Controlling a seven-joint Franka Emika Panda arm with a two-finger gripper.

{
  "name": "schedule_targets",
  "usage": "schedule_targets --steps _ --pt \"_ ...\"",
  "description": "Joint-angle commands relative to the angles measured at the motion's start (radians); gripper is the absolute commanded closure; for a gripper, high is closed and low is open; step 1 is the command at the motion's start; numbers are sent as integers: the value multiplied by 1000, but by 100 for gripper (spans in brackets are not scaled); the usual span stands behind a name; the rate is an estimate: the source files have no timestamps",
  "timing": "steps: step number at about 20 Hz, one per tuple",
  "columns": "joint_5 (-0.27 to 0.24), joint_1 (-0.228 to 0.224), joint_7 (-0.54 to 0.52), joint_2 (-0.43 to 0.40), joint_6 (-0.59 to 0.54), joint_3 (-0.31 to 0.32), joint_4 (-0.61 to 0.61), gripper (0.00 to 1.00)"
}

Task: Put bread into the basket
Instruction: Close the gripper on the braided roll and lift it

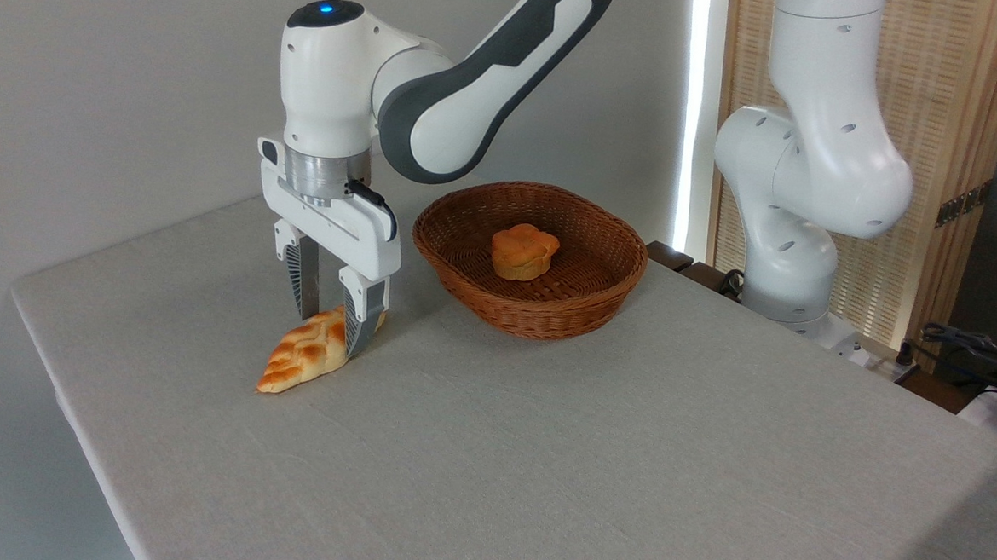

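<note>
**Camera view: jaws straddle the loaf's thick middle, basket waits to the right**

Start at the left of your picture. The bread (307, 357) lies on the grey cloth of the table (540, 470), its tapered tip pointing toward the near-left edge and its thick middle tucked under the gripper (331, 327). You can see the braided top, golden with orange-brown toasted patches; the underside is out of sight. It looks firm and ridged, so I judge the ribbed pads should bite well on it.

The gripper comes straight down over that thick middle, one finger behind the loaf and one in front, so the jaws sit on either side of it across its width. That is likely chosen because the wide middle gives more to hold than the thin tip. The fingers (363, 324) appear to touch the crust, but whether they are already squeezing or only closing in, you cannot tell. The loaf looks to be resting on the cloth, not lifted.

Move right and you reach the basket (582, 310), near the loaf but apart from it, brown wicker, shallow, with flared sides. A small orange flower-shaped bun (524, 251) already sits in its middle, so the long loaf may have to land beside or over it.

Farther right stands the arm's white base (795, 244).
</note>
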Motion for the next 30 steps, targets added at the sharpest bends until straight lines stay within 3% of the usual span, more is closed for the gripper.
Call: schedule_targets --steps 1,3,24,27,30 --pt "14 0 -3 3 25 0 -3 55" --pt "14 0 -1 3 25 0 -3 63" --pt "14 5 0 -12 5 9 20 62" --pt "3 9 -1 -55 -104 18 90 62" --pt "-3 11 8 -163 -249 38 95 61"
